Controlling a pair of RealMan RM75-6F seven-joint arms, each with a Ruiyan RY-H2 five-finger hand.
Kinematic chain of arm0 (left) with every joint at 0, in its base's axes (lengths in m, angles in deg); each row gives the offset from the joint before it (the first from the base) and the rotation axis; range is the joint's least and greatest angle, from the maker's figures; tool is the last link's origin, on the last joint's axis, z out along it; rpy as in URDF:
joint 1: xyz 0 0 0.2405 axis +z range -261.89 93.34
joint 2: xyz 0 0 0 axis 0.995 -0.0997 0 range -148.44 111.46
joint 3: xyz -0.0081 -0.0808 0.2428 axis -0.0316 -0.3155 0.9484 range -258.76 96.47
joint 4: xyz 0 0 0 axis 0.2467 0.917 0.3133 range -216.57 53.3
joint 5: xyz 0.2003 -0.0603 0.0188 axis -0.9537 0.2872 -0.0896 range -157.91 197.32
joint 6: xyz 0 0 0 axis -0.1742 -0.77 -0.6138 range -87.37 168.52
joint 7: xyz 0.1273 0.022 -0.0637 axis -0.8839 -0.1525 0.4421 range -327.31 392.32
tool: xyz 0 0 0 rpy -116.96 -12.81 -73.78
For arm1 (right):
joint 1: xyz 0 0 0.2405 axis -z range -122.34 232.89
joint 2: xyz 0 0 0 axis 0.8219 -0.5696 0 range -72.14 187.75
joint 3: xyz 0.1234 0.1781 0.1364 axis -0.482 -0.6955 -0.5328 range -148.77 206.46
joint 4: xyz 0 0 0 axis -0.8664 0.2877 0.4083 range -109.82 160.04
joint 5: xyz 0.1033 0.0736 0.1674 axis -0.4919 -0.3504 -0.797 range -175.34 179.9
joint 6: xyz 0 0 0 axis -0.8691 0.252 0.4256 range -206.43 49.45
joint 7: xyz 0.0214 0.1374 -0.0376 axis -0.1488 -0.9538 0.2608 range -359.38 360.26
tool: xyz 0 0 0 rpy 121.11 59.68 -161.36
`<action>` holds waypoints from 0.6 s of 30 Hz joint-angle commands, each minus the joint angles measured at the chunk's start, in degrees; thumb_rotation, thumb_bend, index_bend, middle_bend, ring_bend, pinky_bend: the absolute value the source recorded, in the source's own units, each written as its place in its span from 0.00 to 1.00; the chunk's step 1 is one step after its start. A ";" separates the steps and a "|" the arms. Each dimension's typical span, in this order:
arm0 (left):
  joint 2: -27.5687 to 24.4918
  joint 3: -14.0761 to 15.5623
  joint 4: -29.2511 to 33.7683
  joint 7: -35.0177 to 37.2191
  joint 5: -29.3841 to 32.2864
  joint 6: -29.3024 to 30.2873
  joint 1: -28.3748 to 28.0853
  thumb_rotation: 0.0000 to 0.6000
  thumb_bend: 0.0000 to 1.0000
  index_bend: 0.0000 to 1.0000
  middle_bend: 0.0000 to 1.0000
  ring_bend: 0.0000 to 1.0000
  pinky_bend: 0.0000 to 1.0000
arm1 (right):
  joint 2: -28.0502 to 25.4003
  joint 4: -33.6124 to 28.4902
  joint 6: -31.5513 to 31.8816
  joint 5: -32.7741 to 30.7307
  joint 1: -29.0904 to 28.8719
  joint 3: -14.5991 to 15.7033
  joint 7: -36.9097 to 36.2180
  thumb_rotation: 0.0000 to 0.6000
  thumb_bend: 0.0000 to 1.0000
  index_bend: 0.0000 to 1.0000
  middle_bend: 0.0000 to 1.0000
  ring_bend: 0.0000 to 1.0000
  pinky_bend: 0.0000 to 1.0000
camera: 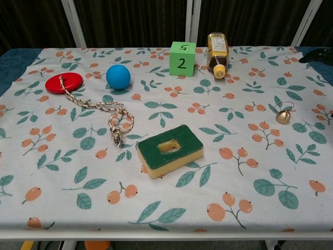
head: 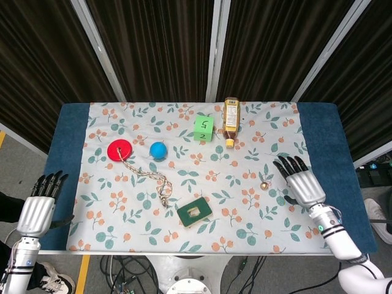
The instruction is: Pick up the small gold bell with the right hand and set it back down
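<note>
We see a floral cloth (head: 184,184) on the blue table (head: 70,135), dark curtains (head: 153,43) behind. The bell (head: 264,184) lies center-right, near our right hand (head: 300,184), fingers spread. Our left hand (head: 38,208), lower left, fingers apart, is off the edge.

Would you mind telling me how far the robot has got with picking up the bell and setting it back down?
Nothing is done yet: the small gold bell lies untouched on the floral cloth. In hand is only the approach: the right hand is over the cloth just right of the bell, fingers spread, holding nothing. The left hand waits off the table's corner. Grasping, lifting and setting the bell down all remain.
</note>
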 commanded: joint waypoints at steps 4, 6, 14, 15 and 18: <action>-0.04 0.07 -0.23 0.35 0.24 -0.38 -0.03 1.00 0.00 0.00 0.00 0.00 0.01 | 3.11 1.16 -5.81 -4.31 -5.20 -0.69 5.65 1.00 0.11 0.14 0.00 0.00 0.00; -0.10 0.01 -0.23 0.49 0.35 -0.50 -0.08 1.00 0.00 0.00 0.00 0.00 0.01 | 3.79 1.55 -6.55 -5.20 -5.98 -0.57 6.70 1.00 0.11 0.15 0.00 0.00 0.00; 0.00 0.08 -0.60 0.95 0.34 -0.75 -0.16 1.00 0.00 0.00 0.00 0.00 0.01 | 5.78 2.69 -7.25 -7.80 -7.88 0.14 9.01 1.00 0.14 0.23 0.00 0.00 0.00; -0.02 0.06 -0.61 1.01 0.38 -0.82 -0.19 1.00 0.00 0.00 0.00 0.00 0.01 | 5.93 2.89 -7.17 -7.98 -8.00 0.20 9.05 1.00 0.14 0.24 0.00 0.00 0.00; -0.05 0.08 -0.62 1.09 0.43 -0.95 -0.23 1.00 0.00 0.00 0.00 0.00 0.01 | 6.31 3.58 -7.27 -8.75 -8.41 0.42 9.12 1.00 0.15 0.27 0.00 0.00 0.00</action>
